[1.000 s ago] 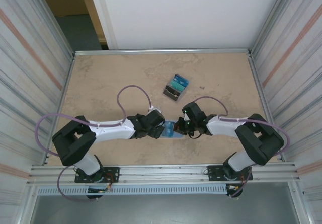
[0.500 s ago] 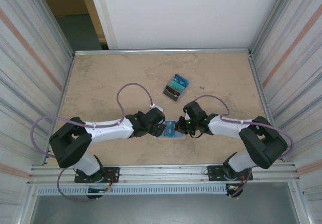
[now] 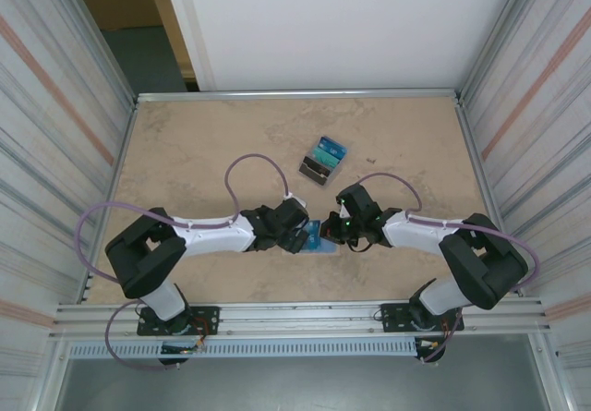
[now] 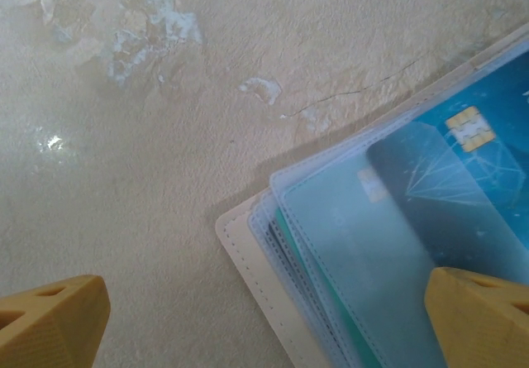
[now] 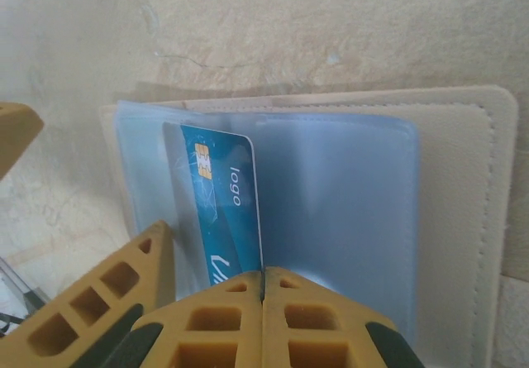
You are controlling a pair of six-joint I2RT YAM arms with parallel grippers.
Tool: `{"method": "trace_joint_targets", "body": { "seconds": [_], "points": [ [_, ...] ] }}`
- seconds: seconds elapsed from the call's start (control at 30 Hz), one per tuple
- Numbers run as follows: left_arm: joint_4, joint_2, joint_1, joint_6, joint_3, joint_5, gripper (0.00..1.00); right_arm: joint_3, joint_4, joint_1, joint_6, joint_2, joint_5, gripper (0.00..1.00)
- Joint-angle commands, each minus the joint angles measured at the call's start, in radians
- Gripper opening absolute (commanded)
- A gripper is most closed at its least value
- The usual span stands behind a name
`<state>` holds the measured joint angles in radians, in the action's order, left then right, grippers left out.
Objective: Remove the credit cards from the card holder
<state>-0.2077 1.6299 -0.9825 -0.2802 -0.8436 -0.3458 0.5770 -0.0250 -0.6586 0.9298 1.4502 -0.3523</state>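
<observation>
The card holder (image 3: 315, 239) lies open on the table between my two grippers, tan outside (image 5: 463, 219) with pale blue sleeves. A blue credit card (image 5: 216, 207) with a chip and the word "logo" sticks out of a sleeve. My right gripper (image 5: 263, 281) is shut on that card's near edge. The same card (image 4: 463, 178) shows through the clear sleeves in the left wrist view. My left gripper (image 4: 264, 327) stands wide open over the holder's corner (image 4: 248, 260), one finger on each side. More credit cards lie in a teal-and-dark pile (image 3: 323, 160) farther back.
One fingertip (image 5: 16, 132) of my left gripper shows at the left of the right wrist view, close to the holder. Metal rails (image 3: 295, 94) and corrugated walls enclose the beige table. Both arms meet near the front centre (image 3: 314, 231).
My left arm has shifted, its elbow swinging right and the gripper edging a little closer to the holder. The right gripper and the holder have stayed put.
</observation>
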Motion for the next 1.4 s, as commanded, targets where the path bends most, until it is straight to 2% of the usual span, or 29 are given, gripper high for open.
{"method": "trace_joint_targets", "body": {
  "seconds": [0.0, 0.17, 0.33, 0.57, 0.7, 0.8, 1.0, 1.37],
  "points": [
    [-0.006, 0.015, -0.008, 0.01, -0.016, 0.007, 0.99, -0.022, -0.073, 0.01, -0.025, -0.03, -0.047, 0.07],
    [-0.01, 0.028, -0.009, -0.002, -0.011, 0.008, 0.99, -0.061, -0.195, 0.022, 0.001, -0.021, -0.108, 0.14],
    [-0.01, 0.028, -0.008, -0.011, -0.005, 0.012, 0.99, -0.077, -0.268, 0.029, 0.023, 0.011, -0.148, 0.17],
    [-0.011, 0.025, -0.008, -0.017, -0.004, 0.013, 0.99, -0.079, -0.353, 0.027, 0.05, 0.08, -0.182, 0.16],
    [-0.015, 0.015, -0.008, -0.019, -0.005, 0.01, 0.99, -0.073, -0.353, 0.027, 0.055, 0.101, -0.173, 0.11],
    [-0.021, 0.003, -0.008, -0.022, -0.002, 0.002, 0.99, -0.061, -0.283, 0.029, 0.045, 0.092, -0.138, 0.08],
    [-0.037, -0.016, -0.008, -0.023, 0.002, -0.022, 0.99, -0.009, -0.032, 0.018, -0.01, 0.041, -0.002, 0.05],
    [-0.047, -0.04, -0.008, -0.016, -0.004, -0.042, 0.99, 0.023, 0.164, 0.014, -0.065, -0.12, 0.101, 0.04]
  ]
}}
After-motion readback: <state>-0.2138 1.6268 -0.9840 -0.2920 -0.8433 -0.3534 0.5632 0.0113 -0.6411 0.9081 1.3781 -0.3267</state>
